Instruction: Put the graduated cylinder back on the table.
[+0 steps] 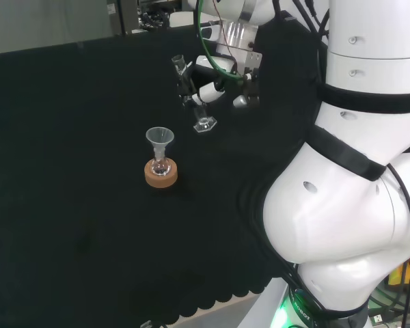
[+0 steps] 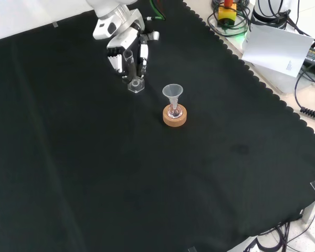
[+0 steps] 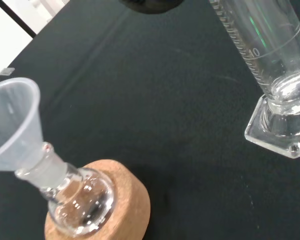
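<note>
Two pieces of clear labware stand out on the black cloth point(image 2: 84, 173): a graduated cylinder point(image 2: 132, 71) and a small round-bottomed flask point(image 2: 174, 112) seated in a cork ring point(image 2: 175, 118). A funnel point(image 2: 172, 93) sits in the flask's neck, and the wrist view shows bright glints at the bottom of the flask point(image 3: 82, 207); the funnel point(image 3: 12, 122) looks empty.

The hand point(image 2: 125, 44) is curled around the cylinder's upper tube, with black-and-white fingers on both sides of it. In the front view the cylinder hangs upright, its hexagonal foot just left of and beyond the flask; whether the foot touches the cloth cannot be told. In the head view the cylinder point(image 1: 191, 96) is beyond and slightly right of the flask point(image 1: 161, 164) and leans a little. The wrist view shows printed graduation marks up its clear tube point(image 3: 262, 50) and nothing visibly inside.

In the front view, the cloth has a scalloped edge at the right, beyond which lie cables and a sheet of white paper point(image 2: 278, 47). White arm links point(image 1: 355, 171) rise at the right of the head view.
</note>
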